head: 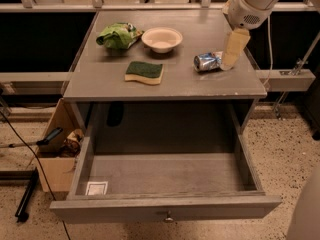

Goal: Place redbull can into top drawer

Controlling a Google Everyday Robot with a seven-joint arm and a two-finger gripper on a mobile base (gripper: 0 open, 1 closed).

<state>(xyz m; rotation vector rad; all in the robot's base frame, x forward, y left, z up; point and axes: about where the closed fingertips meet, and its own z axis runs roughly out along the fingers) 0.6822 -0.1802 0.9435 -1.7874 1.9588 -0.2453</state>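
Note:
The redbull can (pixel 206 61) lies on its side on the grey table top (pixel 100 79), right of the middle. My gripper (pixel 231 54) hangs from the white arm at the top right, its cream finger (pixel 234 46) just right of the can, at its end. The top drawer (pixel 165 176) is pulled out wide below the table, with a white sticker (pixel 96 188) on its floor at the front left and a small knob (pixel 169 217) on its front. A dark oblong thing lies in the drawer, at the back left.
On the table top are a green snack bag (pixel 117 35), a cream bowl (pixel 162 39) and a green and yellow sponge (pixel 144 72). A brown cardboard box (pixel 59 154) with tools stands on the floor at the left. A rail runs behind the table.

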